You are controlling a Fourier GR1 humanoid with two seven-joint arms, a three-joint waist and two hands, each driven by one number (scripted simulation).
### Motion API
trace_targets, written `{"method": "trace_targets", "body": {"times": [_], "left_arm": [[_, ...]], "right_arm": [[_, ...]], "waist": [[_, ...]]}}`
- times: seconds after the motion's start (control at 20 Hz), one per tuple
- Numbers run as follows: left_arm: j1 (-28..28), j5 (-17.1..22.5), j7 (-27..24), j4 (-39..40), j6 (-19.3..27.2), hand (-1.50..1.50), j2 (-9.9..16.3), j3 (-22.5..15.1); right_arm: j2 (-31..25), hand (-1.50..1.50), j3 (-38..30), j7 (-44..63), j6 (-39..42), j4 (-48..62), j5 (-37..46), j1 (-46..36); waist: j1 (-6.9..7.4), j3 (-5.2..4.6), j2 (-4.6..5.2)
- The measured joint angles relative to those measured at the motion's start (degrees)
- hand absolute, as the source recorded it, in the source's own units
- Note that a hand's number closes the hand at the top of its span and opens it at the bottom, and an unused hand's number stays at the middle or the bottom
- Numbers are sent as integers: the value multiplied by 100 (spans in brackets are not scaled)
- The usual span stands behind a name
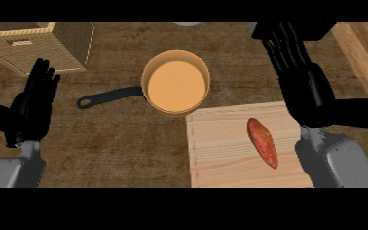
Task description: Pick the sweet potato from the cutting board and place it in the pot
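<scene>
Fingers [284,44] of the right hand [305,85] are straight and spread a little, holding nothing; they point away over the counter [108,141], past the far right corner of the cutting board [223,148]. Left hand [32,105] rests open at the view's left edge, fingers up, also holding nothing.

Hidden or cut off: right forearm covers the board's right edge, so that edge can't be made out. Board's near edge runs out at the bottom of the view. A wicker basket [50,44] at top left is clipped by the frame. A pale round object at the top edge, above the pot [176,81], is mostly cut off, can't tell what it is.

Sweet potato [263,142] lies flat on the board, right of centre, long axis running near-to-far. It sits just left of the right wrist, not touching it, well short of the fingertips.

Pot has a black handle [108,97] pointing left; its rim overlaps the board's far left corner.
</scene>
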Motion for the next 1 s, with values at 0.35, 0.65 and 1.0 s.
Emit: {"method": "trace_targets", "body": {"times": [0.35,0.65,1.0], "left_arm": [[-312,-171,92,-246,-38,0,83,-137],[-501,-211,306,-403,-81,0,14,-353],[-474,-291,452,-492,-69,0,-22,-415]], "right_arm": [[-933,150,-26,-819,2031,1155,23,-490],[-1504,-150,1,-2829,2959,2638,956,-333],[-1995,-150,-57,-4396,3679,4062,1463,-868]], "waist": [[123,102,127],[202,149,208],[180,145,163]]}}
